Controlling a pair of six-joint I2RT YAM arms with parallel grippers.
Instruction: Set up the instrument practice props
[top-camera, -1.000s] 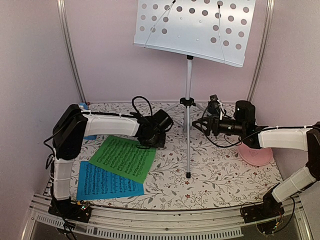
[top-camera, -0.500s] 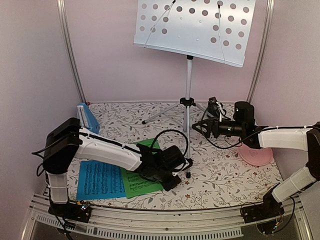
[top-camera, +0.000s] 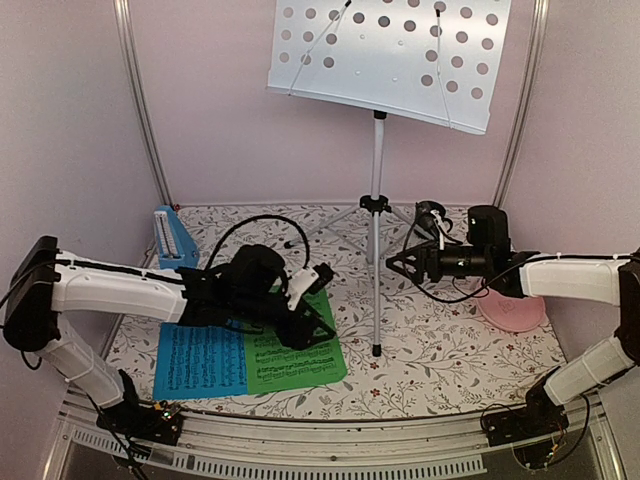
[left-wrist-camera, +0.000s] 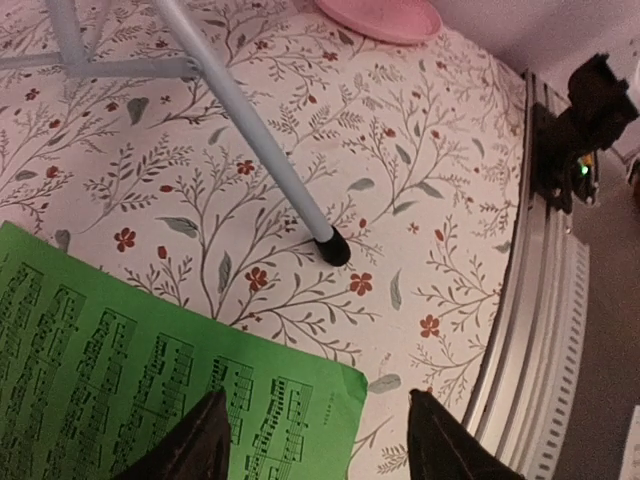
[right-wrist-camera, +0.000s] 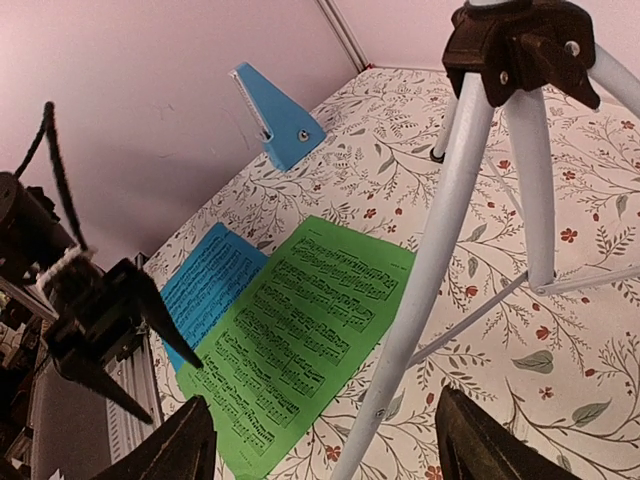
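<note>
Music stand (top-camera: 377, 250) up, pages down: the stand is upright at mid-table on its spread tripod, its perforated desk (top-camera: 390, 55) tilted high at the back and bare. That part of the setup looks done. Neither sheet is on the desk yet. The green sheet (top-camera: 300, 365) lies flat at the near edge, just left of the stand's front foot, and the blue sheet (top-camera: 200, 360) lies flat beside it on the left, the two touching along one edge. The metronome (top-camera: 172, 238) stands upright at the back left, near the wall and well apart from the sheets. I judge it may already be in place.

My left gripper (left-wrist-camera: 316, 395) hangs low over the green sheet's near right corner. Its jaws are parted and nothing is between them. My right gripper (top-camera: 392, 262) hovers just beside the stand's pole below the tripod hub, its jaws wide and also empty. The pole stands in front of them, not in their grasp.

A pink plate (top-camera: 510, 310) sits at the right under my right arm on the flowered table (top-camera: 440, 350). By my reckoning the main work is left: lifting both sheets onto the desk.
</note>
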